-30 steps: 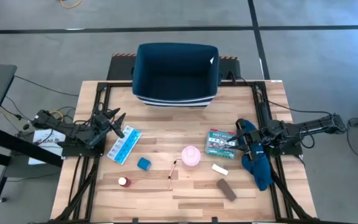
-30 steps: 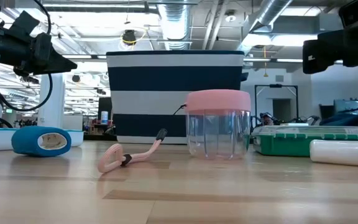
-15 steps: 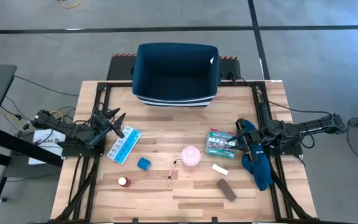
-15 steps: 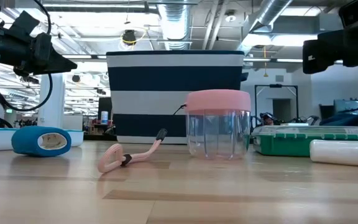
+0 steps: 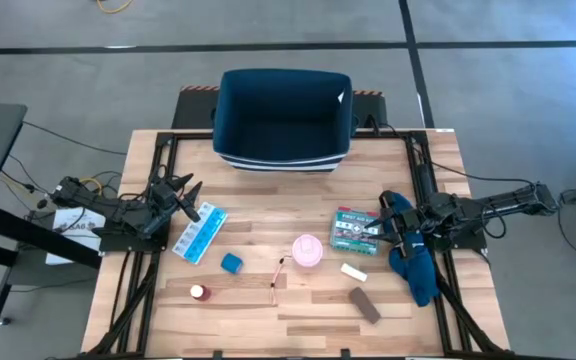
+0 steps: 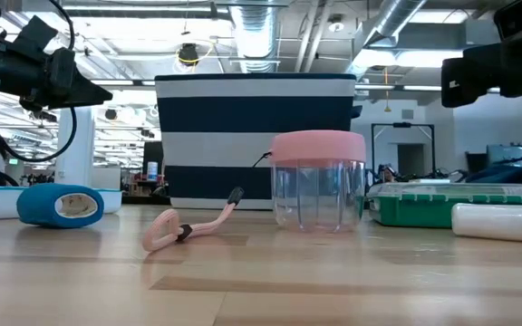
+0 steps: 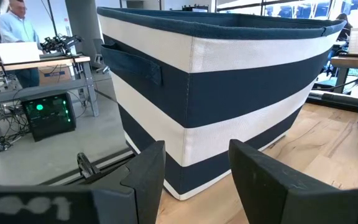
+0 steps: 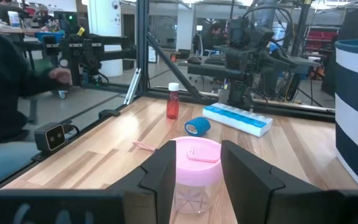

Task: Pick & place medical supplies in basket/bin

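Nothing has changed since the earlier pictures; arms and items lie unmoved.

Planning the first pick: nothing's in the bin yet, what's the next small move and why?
Probably ease the left gripper down onto the pill organiser: the fingers are open and empty, the organiser lies just beside them, and the bin holds nothing.

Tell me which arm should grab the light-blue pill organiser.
Left. The left gripper hangs open at the table's left edge, right beside the pill organiser. The right gripper sits across the table by the green first-aid box, with the pink-lidded cup between.
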Controlling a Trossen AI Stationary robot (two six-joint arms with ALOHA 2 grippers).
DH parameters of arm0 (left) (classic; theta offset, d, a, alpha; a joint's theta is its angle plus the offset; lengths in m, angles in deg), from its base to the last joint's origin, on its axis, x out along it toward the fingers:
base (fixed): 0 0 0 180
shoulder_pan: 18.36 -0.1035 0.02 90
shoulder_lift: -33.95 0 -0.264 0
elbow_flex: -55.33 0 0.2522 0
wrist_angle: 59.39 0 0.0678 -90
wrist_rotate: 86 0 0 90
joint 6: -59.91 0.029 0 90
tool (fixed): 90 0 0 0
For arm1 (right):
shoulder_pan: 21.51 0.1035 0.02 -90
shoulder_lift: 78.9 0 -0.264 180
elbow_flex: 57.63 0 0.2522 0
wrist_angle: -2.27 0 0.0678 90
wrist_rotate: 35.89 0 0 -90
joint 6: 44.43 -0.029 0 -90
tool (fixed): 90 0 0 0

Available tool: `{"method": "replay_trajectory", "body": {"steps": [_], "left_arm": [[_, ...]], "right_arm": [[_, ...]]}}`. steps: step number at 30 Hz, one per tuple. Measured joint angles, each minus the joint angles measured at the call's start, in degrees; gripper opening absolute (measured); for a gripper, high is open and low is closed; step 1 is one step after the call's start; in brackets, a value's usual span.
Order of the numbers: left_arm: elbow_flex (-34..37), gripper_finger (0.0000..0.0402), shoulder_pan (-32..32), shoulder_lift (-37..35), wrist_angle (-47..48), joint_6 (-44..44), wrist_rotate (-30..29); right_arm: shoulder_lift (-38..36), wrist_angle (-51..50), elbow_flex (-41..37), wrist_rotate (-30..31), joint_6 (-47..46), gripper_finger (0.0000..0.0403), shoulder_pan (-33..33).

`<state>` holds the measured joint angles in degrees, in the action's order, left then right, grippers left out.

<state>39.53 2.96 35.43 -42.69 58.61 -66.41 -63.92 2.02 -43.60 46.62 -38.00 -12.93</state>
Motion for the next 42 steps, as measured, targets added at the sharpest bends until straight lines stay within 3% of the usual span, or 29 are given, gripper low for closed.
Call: {"method": "replay_trajectory", "body": {"steps": [10, 21, 26, 34, 37, 42], "left_arm": [[-0.01, 0.0169, 0.00, 0.01, 0.00, -0.18, 0.02], [0.00, 0.0169, 0.00, 0.00, -0.20, -17.72, 0.84], [0.00, 0.0169, 0.00, 0.00, -0.63, -19.23, 3.56], [0.02, 0.0169, -0.03, 0.00, -1.09, -25.00, 4.17], [0.03, 0.0169, -0.03, 0.00, -1.00, -25.83, 2.10], [0.12, 0.0169, -0.03, 0.01, -0.72, -26.27, -6.17]], "right_arm": [[-0.01, -0.03, 0.00, 0.03, 0.98, 0.0121, -0.02], [-0.02, -0.81, 0.01, 0.01, 19.84, 0.0121, -0.53], [-0.02, -0.07, 0.00, -0.21, 9.07, 0.0121, 0.76], [-0.04, 9.76, -0.02, -0.19, 2.58, 0.0121, 2.85], [-0.02, 13.22, 0.01, -0.06, 2.60, 0.0121, 3.18], [0.02, 15.30, 1.41, 0.19, 3.03, 0.0121, 2.43]]}}
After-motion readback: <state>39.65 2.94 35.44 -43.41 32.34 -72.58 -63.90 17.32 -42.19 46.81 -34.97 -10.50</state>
